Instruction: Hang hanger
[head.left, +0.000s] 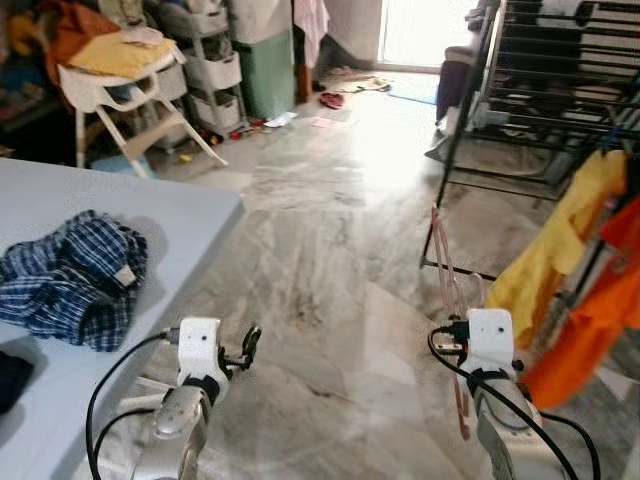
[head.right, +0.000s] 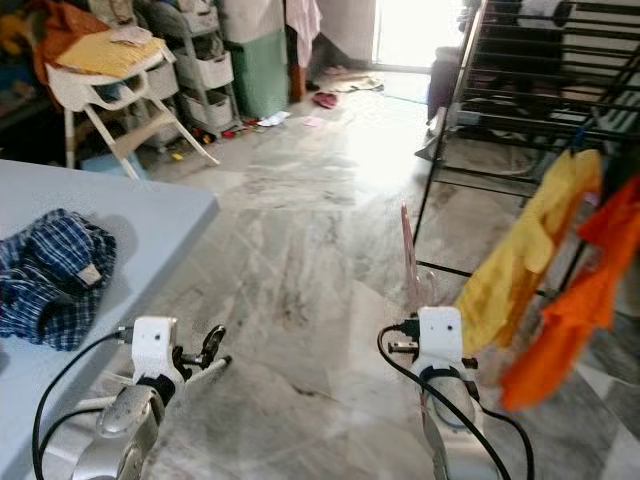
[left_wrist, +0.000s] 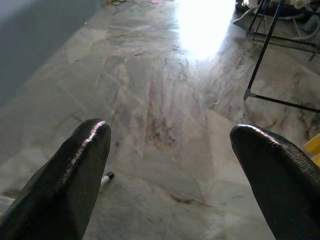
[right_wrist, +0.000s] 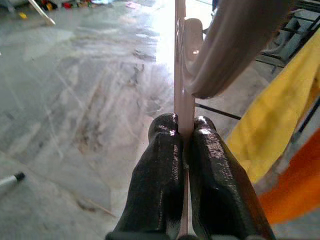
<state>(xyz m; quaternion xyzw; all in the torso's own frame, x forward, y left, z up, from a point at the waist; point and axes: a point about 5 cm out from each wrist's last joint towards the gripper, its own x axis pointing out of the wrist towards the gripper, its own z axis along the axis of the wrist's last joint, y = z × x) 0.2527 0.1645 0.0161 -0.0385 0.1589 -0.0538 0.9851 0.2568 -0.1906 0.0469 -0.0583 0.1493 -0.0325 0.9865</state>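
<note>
Left eye view: the right end effector is sitting low at about 5 o'clock, and the pale pink hanger is standing nearly upright through it, its top reaching up toward 12 o'clock and its lower end dropping below the wrist. Just off to 3 o'clock, a yellow garment and an orange garment are hanging on the black drying rack. The left end effector is hovering at 7 o'clock beside the grey desk, where a blue checked cloth is lying crumpled.

Right eye view: same scene, with the hanger rising from the right end effector and standing just short of the rack's black leg, apart from the yellow garment. A white high chair is standing far off at 10 o'clock on the marble floor.

Left wrist view: the two black fingers are standing spread wide apart, with nothing between them and marble floor beyond.

Right wrist view: the fingers are pressing tight together on the hanger's thin pink bar, which is running straight out past the fingertips; its pale curved part is arching just beyond them, and the yellow and orange garments are hanging close alongside.
</note>
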